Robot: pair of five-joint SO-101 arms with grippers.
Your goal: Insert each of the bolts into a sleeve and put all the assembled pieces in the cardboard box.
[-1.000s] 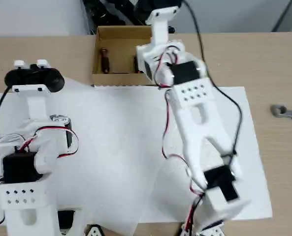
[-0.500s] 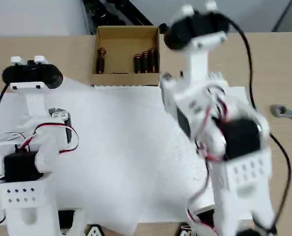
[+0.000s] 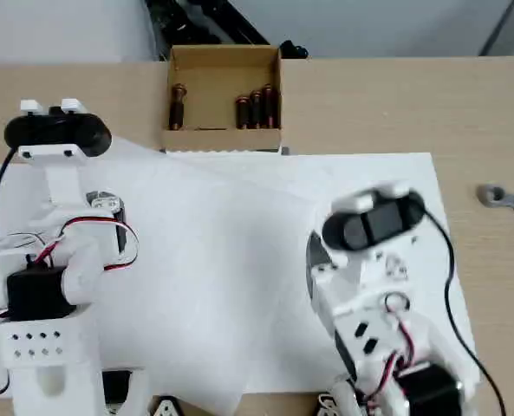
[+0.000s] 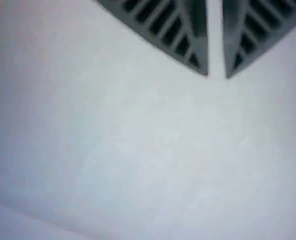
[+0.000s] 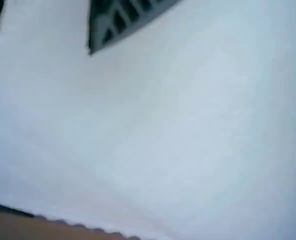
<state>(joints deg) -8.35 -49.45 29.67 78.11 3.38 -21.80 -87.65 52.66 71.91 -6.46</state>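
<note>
Four assembled pieces lie in the cardboard box (image 3: 213,87), which sits at the far edge of the desk (image 3: 482,104), a little left of its middle. A single piece (image 3: 179,104) lies alone near the box's left wall, and a row of three pieces (image 3: 257,108) lies packed side by side toward its right wall. A white sheet (image 3: 213,260) covers the desk from the box to the near edge. The left arm (image 3: 48,260) reaches forward along the sheet's left edge. The left gripper (image 4: 216,76) hangs just over the sheet, its jaws drawn together to a thin slit with nothing between them. The right arm (image 3: 374,286) is folded up by the sheet's near right corner. The right gripper (image 5: 40,40) has its jaws well apart over bare sheet and grips nothing. A small metal tool (image 3: 499,198) lies at the desk's right edge.
</note>
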